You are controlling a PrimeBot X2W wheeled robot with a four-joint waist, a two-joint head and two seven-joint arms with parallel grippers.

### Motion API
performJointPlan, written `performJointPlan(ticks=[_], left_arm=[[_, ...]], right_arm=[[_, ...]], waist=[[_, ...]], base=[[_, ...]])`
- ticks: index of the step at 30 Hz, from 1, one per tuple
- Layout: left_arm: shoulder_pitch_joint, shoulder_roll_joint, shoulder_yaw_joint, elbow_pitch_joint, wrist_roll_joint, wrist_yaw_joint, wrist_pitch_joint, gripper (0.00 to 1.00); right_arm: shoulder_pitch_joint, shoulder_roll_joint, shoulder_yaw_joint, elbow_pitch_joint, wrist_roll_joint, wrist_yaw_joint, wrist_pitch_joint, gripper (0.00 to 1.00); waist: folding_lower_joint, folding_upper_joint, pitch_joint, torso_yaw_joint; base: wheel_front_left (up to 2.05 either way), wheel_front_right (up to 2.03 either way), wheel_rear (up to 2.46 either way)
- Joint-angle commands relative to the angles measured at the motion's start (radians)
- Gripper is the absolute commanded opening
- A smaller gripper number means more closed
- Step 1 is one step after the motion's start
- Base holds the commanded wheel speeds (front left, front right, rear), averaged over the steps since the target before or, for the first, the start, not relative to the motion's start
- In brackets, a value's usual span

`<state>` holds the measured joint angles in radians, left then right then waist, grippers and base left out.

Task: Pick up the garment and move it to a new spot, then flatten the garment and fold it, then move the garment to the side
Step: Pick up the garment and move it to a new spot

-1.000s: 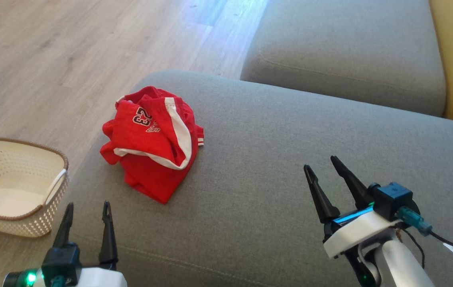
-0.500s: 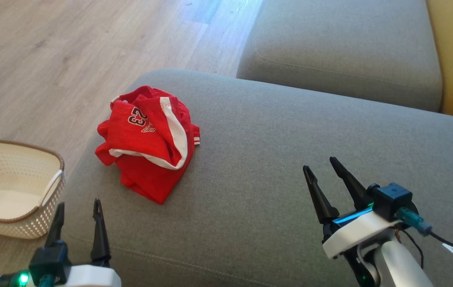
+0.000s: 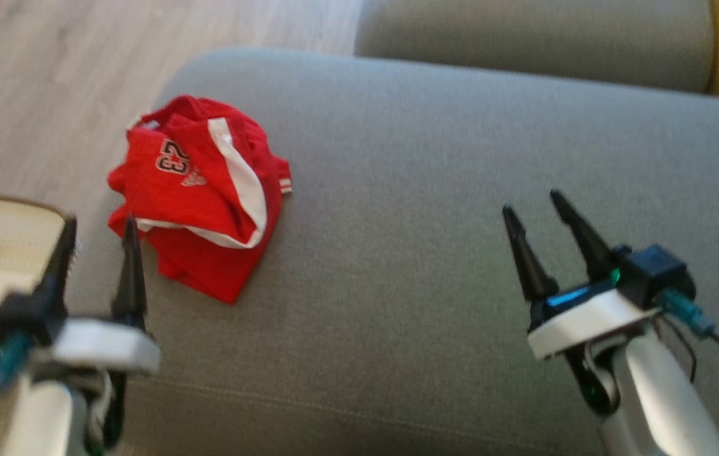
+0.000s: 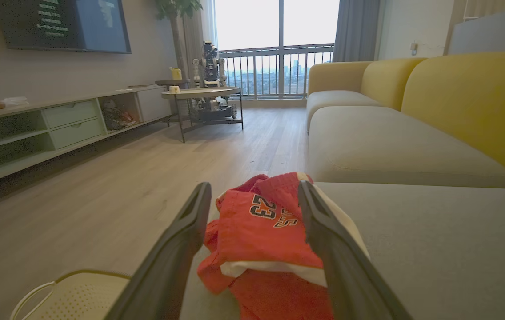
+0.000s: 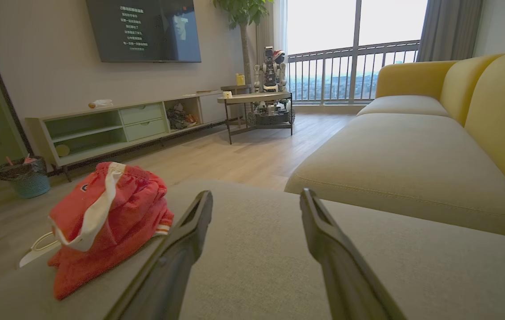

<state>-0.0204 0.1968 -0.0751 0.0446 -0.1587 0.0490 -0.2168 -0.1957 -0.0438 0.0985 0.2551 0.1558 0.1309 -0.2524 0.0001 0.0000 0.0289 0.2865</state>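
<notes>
Forward crept the left gripper (image 3: pixel 100 220), jaws wide and empty, toward the crumpled red garment (image 3: pixel 195 196) near the seat cushion's (image 3: pixel 397 266) far-left corner; the right gripper (image 3: pixel 530 201) hung open too. Nothing lifted yet: moving, flattening, folding remained.

One red garment (image 3: pixel 195 196) lies at the near left of a sofa with three grey seat cushions (image 5: pixel 412 164) in a row. Two tools, the left tool (image 3: pixel 100 221) and the right tool (image 3: pixel 531 202), each carry two dark fingers (image 3: pixel 526 253), four in all, spread apart. One cream basket (image 4: pixel 79 295) sits on the floor to the left. Across the room: one television (image 5: pixel 146 29), one low shelf unit (image 5: pixel 88 133) with two drawers (image 5: pixel 141 113), one round table (image 5: pixel 254 97), one potted plant (image 5: pixel 241 9), one waste bin (image 5: pixel 23 178) far left.
</notes>
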Motion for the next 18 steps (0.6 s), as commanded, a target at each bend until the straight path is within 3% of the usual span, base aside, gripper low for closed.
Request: performJointPlan(ticks=[1, 9, 18], left_arm=[[-0.095, 0.03, 0.044, -0.028, -0.015, -0.015, 0.022, 1.0], [-0.366, 0.153, 0.079, 0.068, -0.144, -0.131, 0.261, 1.0], [-0.578, 0.256, 0.014, 0.277, -0.225, -0.173, 0.45, 1.0]], right_arm=[[-0.058, -0.006, 0.012, -0.045, -0.011, 0.0, -0.009, 1.0], [-0.133, -0.006, -0.012, -0.116, -0.054, 0.0, -0.009, 1.0], [-0.17, -0.006, -0.015, -0.147, -0.065, 0.0, -0.009, 1.0]], waist=[[-0.0001, 0.0, 0.074, -0.041], [-0.0001, 0.0, 0.216, -0.118], [-0.0001, 0.0, 0.296, -0.191]], base=[[0.0, 0.0, 0.0], [0.0, 0.0, 0.0], [0.0, 0.0, 0.0]])
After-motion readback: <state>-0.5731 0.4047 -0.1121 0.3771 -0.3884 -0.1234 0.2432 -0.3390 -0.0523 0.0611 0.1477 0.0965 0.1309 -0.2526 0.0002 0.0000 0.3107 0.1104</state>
